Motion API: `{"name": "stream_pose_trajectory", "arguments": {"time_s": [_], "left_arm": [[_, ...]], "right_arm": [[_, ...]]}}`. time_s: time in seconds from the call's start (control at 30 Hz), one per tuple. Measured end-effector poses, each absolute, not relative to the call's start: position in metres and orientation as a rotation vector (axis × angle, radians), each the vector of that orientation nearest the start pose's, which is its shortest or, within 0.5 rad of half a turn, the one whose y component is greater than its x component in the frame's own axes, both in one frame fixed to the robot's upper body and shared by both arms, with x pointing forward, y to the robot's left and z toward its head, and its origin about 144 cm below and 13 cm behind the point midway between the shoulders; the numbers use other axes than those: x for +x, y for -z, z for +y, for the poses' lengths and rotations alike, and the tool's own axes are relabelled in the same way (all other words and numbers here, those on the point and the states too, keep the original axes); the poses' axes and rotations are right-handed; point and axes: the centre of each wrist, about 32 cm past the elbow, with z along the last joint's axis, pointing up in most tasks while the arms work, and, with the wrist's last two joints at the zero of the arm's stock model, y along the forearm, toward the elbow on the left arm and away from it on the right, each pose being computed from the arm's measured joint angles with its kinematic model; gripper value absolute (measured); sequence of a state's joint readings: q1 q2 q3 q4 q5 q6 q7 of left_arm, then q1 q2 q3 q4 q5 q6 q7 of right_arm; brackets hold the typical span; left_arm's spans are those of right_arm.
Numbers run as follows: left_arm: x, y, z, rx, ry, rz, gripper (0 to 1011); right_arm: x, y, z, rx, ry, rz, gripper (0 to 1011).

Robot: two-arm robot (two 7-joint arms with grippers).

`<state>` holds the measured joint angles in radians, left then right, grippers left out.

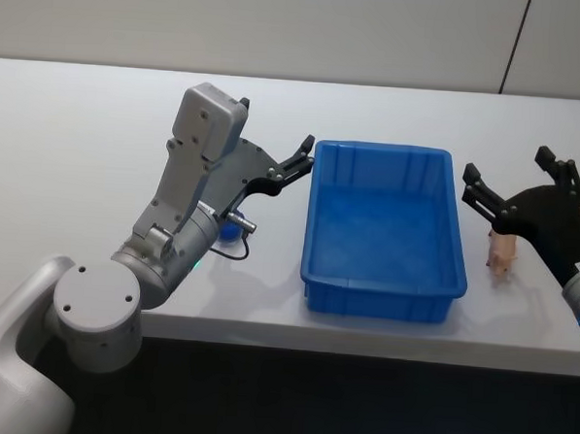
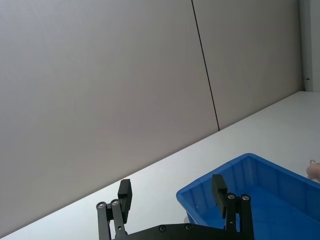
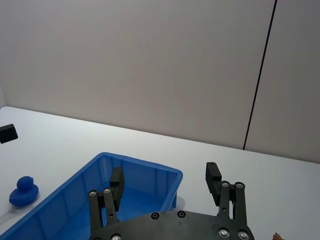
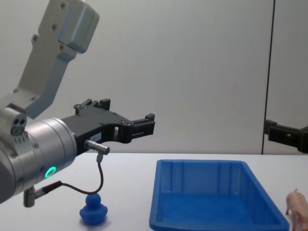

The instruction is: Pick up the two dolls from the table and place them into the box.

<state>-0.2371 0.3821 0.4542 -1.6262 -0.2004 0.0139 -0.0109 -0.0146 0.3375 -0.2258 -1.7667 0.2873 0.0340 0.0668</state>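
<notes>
The blue box (image 1: 381, 301) stands empty on the white table (image 1: 80, 138) between my two arms. A blue duck doll (image 4: 94, 211) sits on the table left of the box, partly hidden under my left arm in the head view (image 1: 229, 230). A pink pig doll (image 1: 502, 252) stands right of the box. My left gripper (image 1: 298, 159) hangs open and empty in the air by the box's far left corner. My right gripper (image 1: 507, 165) is open and empty, raised above the pig. From the right wrist I see the duck (image 3: 23, 191) and the box (image 3: 75, 195).
A grey wall with a dark vertical seam (image 4: 269, 72) backs the table. Bare tabletop lies to the far left and behind the box. The table's front edge (image 1: 361, 342) runs just before the box.
</notes>
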Motion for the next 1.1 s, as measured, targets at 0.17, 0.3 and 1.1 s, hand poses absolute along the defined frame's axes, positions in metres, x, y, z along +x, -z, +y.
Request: {"name": "stream_pose_trajectory", "arguments": {"time_s": [0.17,0.3,1.1], "left_arm": [[0.492,-1.2044,0.1984,0.061,-1.124,-0.268,1001],[0.492,-1.2044,0.1984,0.061,-1.124,-0.268,1001],[0.492,-1.2044,0.1984,0.061,-1.124,-0.268,1001]], "right_arm": [[0.4433,-1.1887,-0.2371,0.026,1.229,-0.075,1003],[0.4433,-1.1887,-0.2371,0.026,1.229,-0.075,1003],[0.4461,-1.1886,-0.2437,0.024,1.235,-0.08,1003]]}}
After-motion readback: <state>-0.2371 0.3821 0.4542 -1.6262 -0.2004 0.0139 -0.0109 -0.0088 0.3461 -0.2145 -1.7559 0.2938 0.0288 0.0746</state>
